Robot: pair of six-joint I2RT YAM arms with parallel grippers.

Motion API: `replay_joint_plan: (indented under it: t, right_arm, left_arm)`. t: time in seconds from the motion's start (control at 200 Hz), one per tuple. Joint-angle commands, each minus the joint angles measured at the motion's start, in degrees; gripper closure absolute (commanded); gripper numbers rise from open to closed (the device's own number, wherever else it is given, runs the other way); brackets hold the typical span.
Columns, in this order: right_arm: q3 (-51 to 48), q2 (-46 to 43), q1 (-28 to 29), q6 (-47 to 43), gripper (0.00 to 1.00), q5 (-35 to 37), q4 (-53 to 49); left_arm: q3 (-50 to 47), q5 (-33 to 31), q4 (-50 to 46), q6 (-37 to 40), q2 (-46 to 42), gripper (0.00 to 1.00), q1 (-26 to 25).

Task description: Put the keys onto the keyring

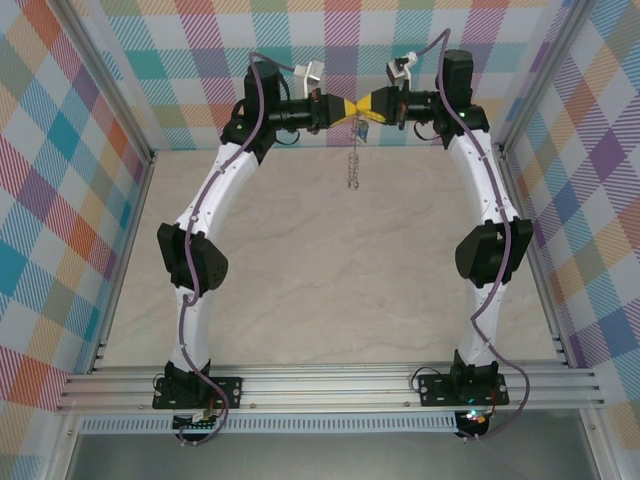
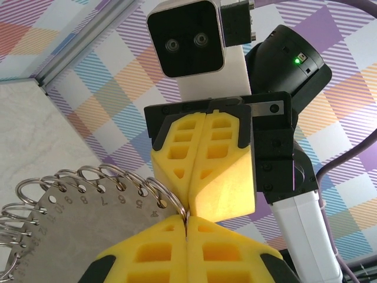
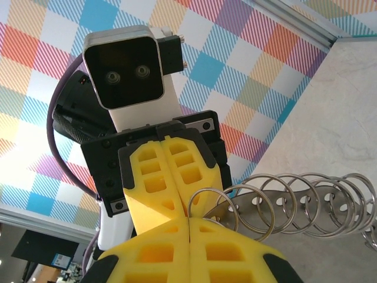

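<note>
I hold both pincers up at the far end of the cell, tip against tip, well above the desk [image 1: 330,300]. My judgement is that this lets the work hang free in the air, so nothing drags on the surface while I handle the ring.

My left pincer [image 2: 187,227] is closed, its two yellow fingers pressed together. My right pincer [image 3: 189,227] is closed in the same way. Between the two tips sits the keyring [image 3: 204,190], and both seem to pinch it from opposite sides. I judge that one side steadies the loop so that the other can work on it.

The keyring is the end one on a metal strip [image 2: 88,218], which carries a row of other rings [image 3: 347,203] through its holes.

The top view gives what the wrist cameras cannot: the strip hangs straight down under the joined tips and does not touch the desk. The left wrist view lets me read the numbers stamped beside the holes. The right wrist view presents the keyring more face-on, as a clear round loop standing at my fingertips.
</note>
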Motion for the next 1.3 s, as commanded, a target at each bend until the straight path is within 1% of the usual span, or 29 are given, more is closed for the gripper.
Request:
replay_joint_plan:
  t: [0.0,0.08,0.11,0.215,0.29,0.5,0.645,0.865,0.96,1.13,1.3]
  right_arm:
    - [-0.8,0.0,0.3,1.4,0.8,3.1,3.0]
    - [-1.1,-1.0,-0.5,1.7,0.67,4.4,3.6]
    - [-1.5,-1.6,-0.8,1.9,0.63,4.9,3.9]
    - [-4.3,-4.0,-2.3,3.1,0.56,6.7,6.2]
    - [-7.9,-6.3,-3.1,4.5,0.53,8.0,9.2]
    - [-20.7,-13.1,-4.6,6.7,0.51,13.3,17.0]
    - [-29.1,-16.6,-5.5,10.3,0.5,14.7,25.0]
    - [-32.9,-18.3,-5.6,10.8,0.5,13.2,28.7]
    - [-34.1,-19.4,-5.6,10.0,0.5,13.4,28.8]
    - [-37.4,-22.9,-5.5,6.0,0.5,15.3,25.9]
    - [-39.1,-26.6,-4.7,0.0,0.5,18.7,20.2]
  left_arm:
    - [2.3,1.4,1.6,1.2,-2.9,1.0,-3.1]
    - [2.2,0.2,2.2,0.9,-2.9,1.0,-3.0]
    - [2.3,-0.1,2.4,0.7,-3.0,1.0,-3.0]
    - [2.2,-1.1,3.7,-0.2,-3.1,1.0,-2.9]
    - [2.3,-1.6,4.5,-0.8,-3.1,1.0,-2.9]
    - [2.3,-2.9,6.0,-2.6,-3.0,1.0,-2.7]
    - [2.3,-3.7,7.5,-4.7,-2.7,1.0,-2.4]
    - [2.2,-4.0,7.6,-5.6,-2.3,1.0,-2.3]
    - [2.2,-4.5,7.5,-5.8,-2.2,1.0,-2.3]
    - [2.3,-5.5,6.7,-6.2,-2.1,1.0,-2.2]
    - [2.3,-5.9,6.5,-6.6,-2.0,1.0,-2.2]
